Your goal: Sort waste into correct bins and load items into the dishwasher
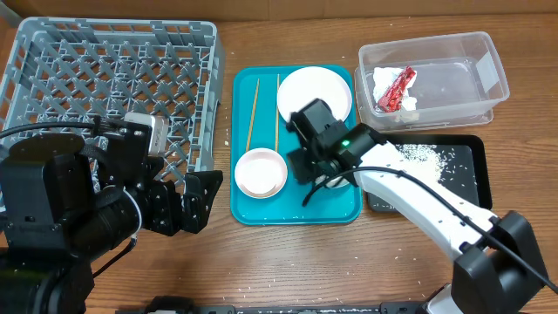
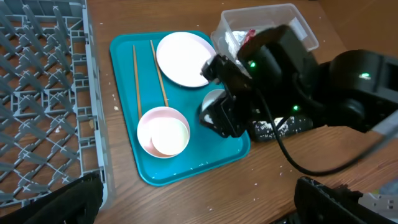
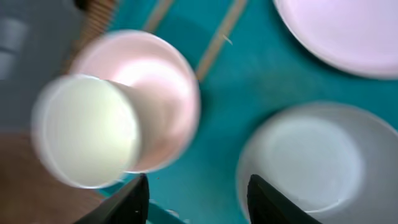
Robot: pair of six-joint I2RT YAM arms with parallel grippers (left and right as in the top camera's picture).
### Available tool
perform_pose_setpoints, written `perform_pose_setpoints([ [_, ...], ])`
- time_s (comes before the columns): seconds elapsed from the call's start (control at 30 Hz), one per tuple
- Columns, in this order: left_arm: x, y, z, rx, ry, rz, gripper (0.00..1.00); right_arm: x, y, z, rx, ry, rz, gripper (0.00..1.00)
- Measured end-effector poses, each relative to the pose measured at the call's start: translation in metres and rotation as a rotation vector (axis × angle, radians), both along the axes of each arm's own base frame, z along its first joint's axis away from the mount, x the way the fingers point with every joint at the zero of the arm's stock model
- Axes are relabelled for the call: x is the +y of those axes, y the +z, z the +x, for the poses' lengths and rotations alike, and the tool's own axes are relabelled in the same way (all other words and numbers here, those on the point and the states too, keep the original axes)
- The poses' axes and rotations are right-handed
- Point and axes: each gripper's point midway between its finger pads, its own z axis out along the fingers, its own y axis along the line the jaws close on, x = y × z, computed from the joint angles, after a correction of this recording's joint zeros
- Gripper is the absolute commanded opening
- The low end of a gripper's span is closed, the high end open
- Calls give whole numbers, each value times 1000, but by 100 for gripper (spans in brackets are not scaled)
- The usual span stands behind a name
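Our left arm (image 1: 61,201) sits folded low at the near-left corner of the wooden surface (image 1: 261,270), in front of the rack, with its wrist aimed toward the teal tray. The left fingers (image 2: 65,200) are spread wide with nothing between them. Our right arm (image 1: 427,205) reaches in from the near right, slanting over the black tray, and its wrist tips down above the teal tray's right half. The right fingers (image 3: 132,200) are parted too and empty, hanging over the gap between the two bowls.

The grey dish rack (image 1: 113,83), a lattice of pegs, fills the far left. Just beside it lies the teal tray (image 1: 261,209), and to its right the black tray (image 1: 475,174), with the clear tub (image 1: 462,83) behind that.

On the teal tray the round pale plate (image 1: 318,87) lies at the far end. The pink bowl (image 2: 146,121) stands upright at the near-left, and the pale green bowl (image 3: 317,162) sits beside it under our right wrist (largely hidden from overhead). The small white cup (image 2: 169,138) rests inside the pink bowl, blurred in the right wrist view. Two chopsticks (image 1: 253,113) lie lengthwise left of the plate.

The red wrapper (image 1: 397,89) and white napkin (image 1: 382,83) lie together in the tub's left end. Rice grains (image 1: 420,154) are scattered on the black tray.
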Motion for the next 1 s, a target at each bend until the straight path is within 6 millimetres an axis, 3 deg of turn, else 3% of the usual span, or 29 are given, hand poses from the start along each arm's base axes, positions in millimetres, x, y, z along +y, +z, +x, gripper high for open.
perform_pose_setpoints([
  [0.1, 0, 0, 0, 0, 0, 0, 100, 21, 19, -5, -29, 48, 62, 55],
  [0.17, 0, 0, 0, 0, 0, 0, 100, 27, 22, -12, -21, 69, 74, 57],
  [0.27, 0, 0, 0, 0, 0, 0, 100, 28, 21, -16, -1, 68, 76, 65],
  [0.47, 0, 0, 0, 0, 0, 0, 100, 27, 21, -17, 16, 51, 85, 65],
  [0.57, 0, 0, 0, 0, 0, 0, 100, 28, 32, -15, 8, 44, 96, 66],
  [0.67, 0, 0, 0, 0, 0, 0, 100, 36, 72, -6, -66, 43, 162, 74],
  [0.73, 0, 0, 0, 0, 0, 0, 100, 39, 115, -3, -142, 44, 229, 100],
  [0.87, 0, 0, 0, 0, 0, 0, 100, 23, 222, -21, -336, 52, 397, 100],
  [0.93, 0, 0, 0, 0, 0, 0, 100, 8, 253, -38, -387, 55, 443, 100],
  [1.0, 0, 0, 0, 0, 0, 0, 100, -1, 259, -48, -387, 55, 444, 100],
])
